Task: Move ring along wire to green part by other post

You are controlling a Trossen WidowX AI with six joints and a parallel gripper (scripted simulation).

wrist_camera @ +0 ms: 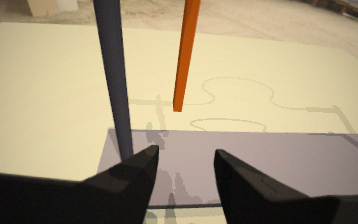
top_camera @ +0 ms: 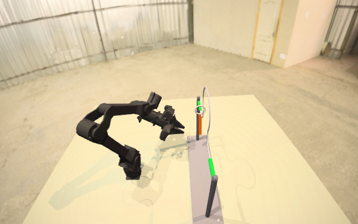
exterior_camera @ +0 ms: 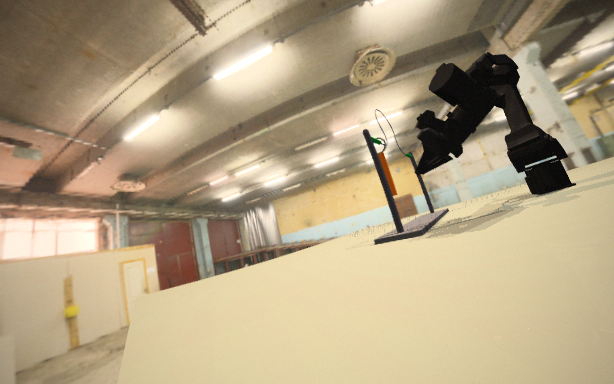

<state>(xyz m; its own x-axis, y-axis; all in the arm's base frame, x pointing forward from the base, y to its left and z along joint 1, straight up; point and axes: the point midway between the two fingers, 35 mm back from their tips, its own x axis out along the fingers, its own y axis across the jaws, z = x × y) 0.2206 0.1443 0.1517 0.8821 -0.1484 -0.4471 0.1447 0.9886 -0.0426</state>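
Note:
The ring (top_camera: 195, 110) hangs around the wire at the green part (top_camera: 199, 104) (exterior_camera: 377, 141) beside the far post (top_camera: 197, 125) (exterior_camera: 383, 180) (wrist_camera: 112, 60). Its orange handle (top_camera: 200, 125) (exterior_camera: 387, 175) (wrist_camera: 185, 55) hangs nearly straight down, close to that post. My gripper (top_camera: 184, 129) (exterior_camera: 418, 172) (wrist_camera: 186, 154) is partly open and empty. Its fingertips stand apart from the handle, on the arm's side of it. In the wrist view the handle's lower end shows beyond and above the fingertips. Whether the ring touches the grey wire just past the green part is too small to tell.
The thin grey wire (top_camera: 209, 116) arches up and runs to the other green part (top_camera: 211, 167) (exterior_camera: 409, 155) by the near post (top_camera: 211, 198) (exterior_camera: 427, 192). Both posts stand on a grey base plate (top_camera: 201, 175) (exterior_camera: 415, 227) (wrist_camera: 250, 165).

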